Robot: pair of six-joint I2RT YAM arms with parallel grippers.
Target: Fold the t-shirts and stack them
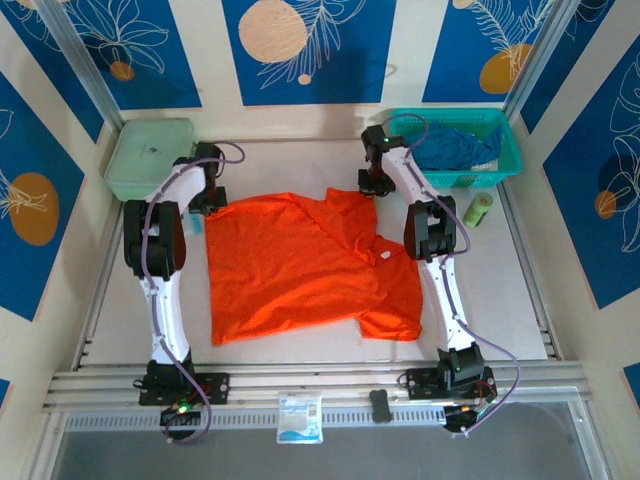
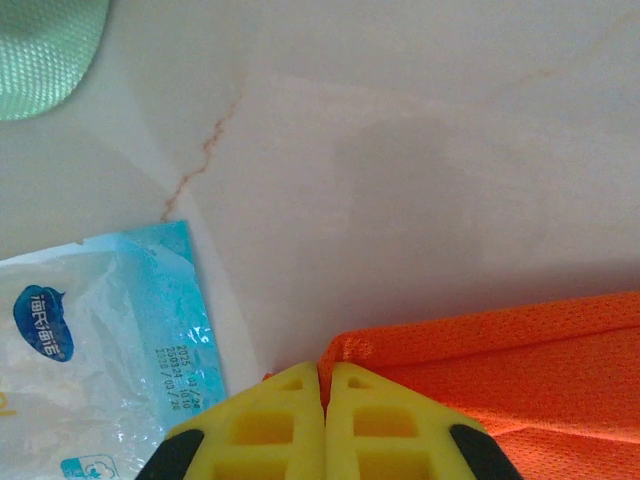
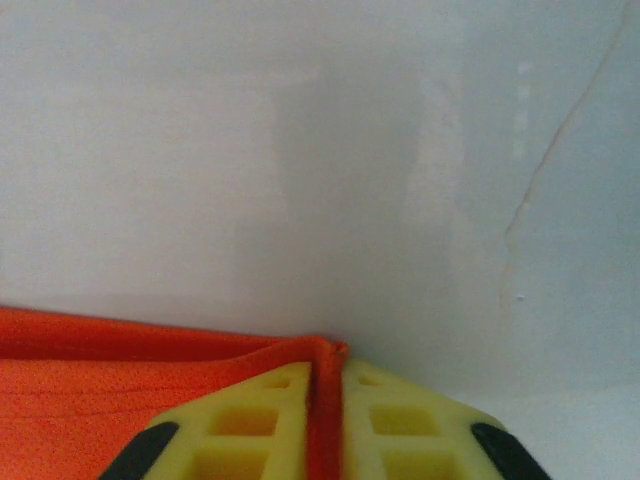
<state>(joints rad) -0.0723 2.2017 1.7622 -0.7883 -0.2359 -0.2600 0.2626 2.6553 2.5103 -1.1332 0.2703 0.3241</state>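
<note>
Left gripper: pinching the orange t-shirt at its upper-left corner.
Right gripper: clamping its upper-right edge.
Table: lying bare beyond.

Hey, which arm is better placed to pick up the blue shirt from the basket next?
Right. The right claw pinches the orange t-shirt just beside the teal basket holding the blue t-shirt; the left claw sits across the table.

The right hand pinches a folded edge of the orange t-shirt on the pale table.
</note>
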